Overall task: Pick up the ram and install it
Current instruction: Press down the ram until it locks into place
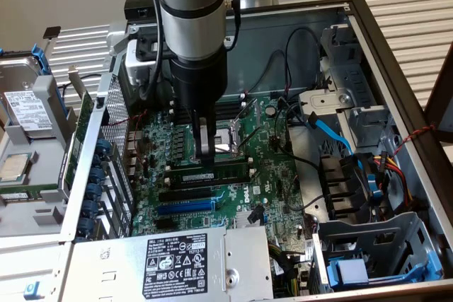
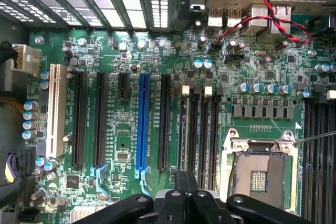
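The ram [image 1: 207, 175], a thin green stick with a white label, stands on edge in the memory slot nearest the black and blue expansion slots on the motherboard [image 1: 279, 175]. My gripper [image 1: 205, 150] hangs straight down over its middle with the fingers shut together. The fingertips are just above or on the ram's top edge, and I cannot tell if they touch. In the wrist view the shut gripper [image 2: 185, 184] sits over the end of the row of black memory slots [image 2: 199, 129], beside the processor socket [image 2: 260, 166].
The open computer case [image 1: 396, 54] walls in the work area. A power supply [image 1: 177, 259] lies at the front, blue and black cables [image 1: 333, 136] run on the exterior view's right, and a drive cage [image 1: 32, 111] stands on its right. Expansion slots [image 2: 142, 124] lie beside the memory slots.
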{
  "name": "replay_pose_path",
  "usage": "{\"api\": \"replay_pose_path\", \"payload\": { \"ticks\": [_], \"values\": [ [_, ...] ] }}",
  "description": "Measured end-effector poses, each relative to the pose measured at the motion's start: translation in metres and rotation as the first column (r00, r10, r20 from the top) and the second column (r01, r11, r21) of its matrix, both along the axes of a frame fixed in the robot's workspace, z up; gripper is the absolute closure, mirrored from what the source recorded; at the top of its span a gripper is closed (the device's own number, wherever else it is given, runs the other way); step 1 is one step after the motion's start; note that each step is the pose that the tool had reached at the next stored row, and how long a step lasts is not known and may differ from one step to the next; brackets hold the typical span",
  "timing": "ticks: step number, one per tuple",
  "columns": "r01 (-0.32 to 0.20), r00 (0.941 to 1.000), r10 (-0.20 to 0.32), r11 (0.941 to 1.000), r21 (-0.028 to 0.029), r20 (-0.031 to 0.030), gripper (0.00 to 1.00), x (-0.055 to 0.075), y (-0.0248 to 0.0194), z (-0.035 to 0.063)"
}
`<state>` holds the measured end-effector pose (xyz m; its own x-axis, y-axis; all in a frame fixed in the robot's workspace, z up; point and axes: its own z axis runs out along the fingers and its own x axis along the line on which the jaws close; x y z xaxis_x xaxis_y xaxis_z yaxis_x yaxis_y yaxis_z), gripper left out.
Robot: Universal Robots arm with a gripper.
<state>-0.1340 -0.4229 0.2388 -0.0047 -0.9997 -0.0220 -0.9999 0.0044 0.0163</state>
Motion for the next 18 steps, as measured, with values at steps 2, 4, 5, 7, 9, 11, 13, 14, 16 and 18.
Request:
{"api": "replay_pose_path", "payload": {
  "ticks": [2,4,5,7,9,11,13,14,16,18],
  "values": [
    [0.0,1.0,0.0,1.0,-0.0001,0.0002,0.89,0.0,0.0,-0.0009],
    [0.0,1.0,0.0,1.0,0.0001,0.0008,0.89,0.0,0.0005,-0.0013],
    [0.0,1.0,0.0,1.0,0.0001,0.001,0.89,0.0,0.0008,-0.0015],
    [0.0,1.0,0.0,1.0,0.0002,0.001,0.89,0.0,0.0016,-0.0021],
    [0.0,1.0,0.0,1.0,0.0001,0.001,0.89,0.0,0.0022,-0.0024],
    [0.0,1.0,0.0,1.0,0.0001,0.001,0.89,0.0,0.0022,-0.0029],
    [0.0,1.0,0.0,1.0,0.0,0.0009,0.89,0.0,0.0022,-0.0033],
    [0.0,1.0,0.0,1.0,0.0002,0.001,0.89,0.0,0.0022,-0.0038],
    [0.0,1.0,0.0,1.0,0.0,0.0009,0.89,0.0,0.0022,-0.0044],
    [0.0,1.0,0.0,1.0,0.0001,0.001,0.89,-0.0001,0.0022,-0.0052]
  ]
}}
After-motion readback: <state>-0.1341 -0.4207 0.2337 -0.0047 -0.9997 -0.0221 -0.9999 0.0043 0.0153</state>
